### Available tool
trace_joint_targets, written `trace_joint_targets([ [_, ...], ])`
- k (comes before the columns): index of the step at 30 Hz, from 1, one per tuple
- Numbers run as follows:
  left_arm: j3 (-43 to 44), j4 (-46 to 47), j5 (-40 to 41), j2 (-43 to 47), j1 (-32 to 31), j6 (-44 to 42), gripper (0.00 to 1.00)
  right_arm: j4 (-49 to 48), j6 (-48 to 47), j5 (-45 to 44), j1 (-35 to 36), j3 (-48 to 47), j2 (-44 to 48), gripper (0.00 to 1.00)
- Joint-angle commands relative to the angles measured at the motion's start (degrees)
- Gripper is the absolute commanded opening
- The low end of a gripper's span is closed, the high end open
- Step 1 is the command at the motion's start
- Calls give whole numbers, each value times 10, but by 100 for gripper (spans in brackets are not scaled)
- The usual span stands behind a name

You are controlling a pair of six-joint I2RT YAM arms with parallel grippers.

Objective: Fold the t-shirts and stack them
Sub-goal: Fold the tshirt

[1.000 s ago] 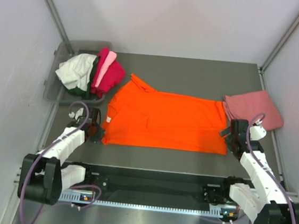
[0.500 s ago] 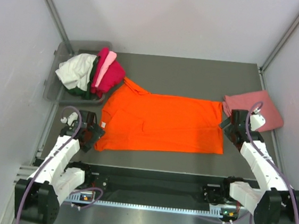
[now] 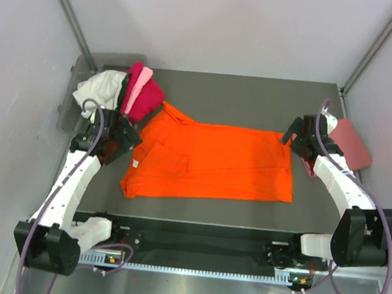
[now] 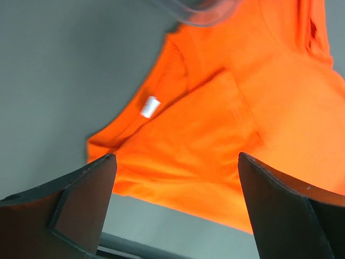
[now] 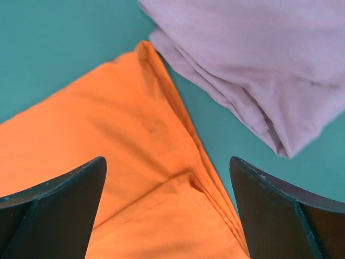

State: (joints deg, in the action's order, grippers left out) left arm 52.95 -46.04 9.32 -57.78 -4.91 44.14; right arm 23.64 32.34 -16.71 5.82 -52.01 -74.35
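Observation:
A bright orange t-shirt (image 3: 212, 163) lies spread flat across the middle of the table. My left gripper (image 3: 128, 134) hovers open over its left end, beside the collar and white label (image 4: 150, 106), with nothing between its fingers. In the left wrist view the left gripper (image 4: 177, 162) has orange cloth (image 4: 226, 118) and bare table beneath it. My right gripper (image 3: 296, 138) is open above the shirt's far right corner. The right wrist view shows the right gripper (image 5: 167, 162) over the orange hem (image 5: 161, 124). A folded salmon-pink t-shirt (image 3: 353, 144) lies just right of it, looking lilac in that view (image 5: 253, 65).
A grey plastic bin (image 3: 69, 109) stands at the far left, with white (image 3: 96, 91), magenta (image 3: 145, 98) and light pink (image 3: 138, 85) shirts spilling over its rim. Its clear edge (image 4: 205, 11) shows above the left gripper. Enclosure walls stand close on both sides.
The left gripper has opened, let go of the orange shirt's near left edge and moved away towards the bin. The right gripper has moved farther back to the shirt's far right corner.

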Motion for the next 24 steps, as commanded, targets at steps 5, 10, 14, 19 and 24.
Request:
trace_joint_targets([
  [5, 93, 94, -142, -76, 0, -108, 99, -31, -91, 82, 0, -95, -70, 91],
  [10, 130, 137, -163, -142, -7, -100, 97, -26, -110, 88, 0, -152, -123, 82],
  [14, 178, 151, -180, -218, -28, -111, 97, -18, -125, 87, 0, -194, -176, 79],
  [19, 219, 168, -157, -273, -51, -120, 98, -12, -132, 52, -2, -239, -229, 78],
  [24, 257, 197, -152, -319, -52, -106, 98, -12, -137, 58, -7, -282, -294, 66],
])
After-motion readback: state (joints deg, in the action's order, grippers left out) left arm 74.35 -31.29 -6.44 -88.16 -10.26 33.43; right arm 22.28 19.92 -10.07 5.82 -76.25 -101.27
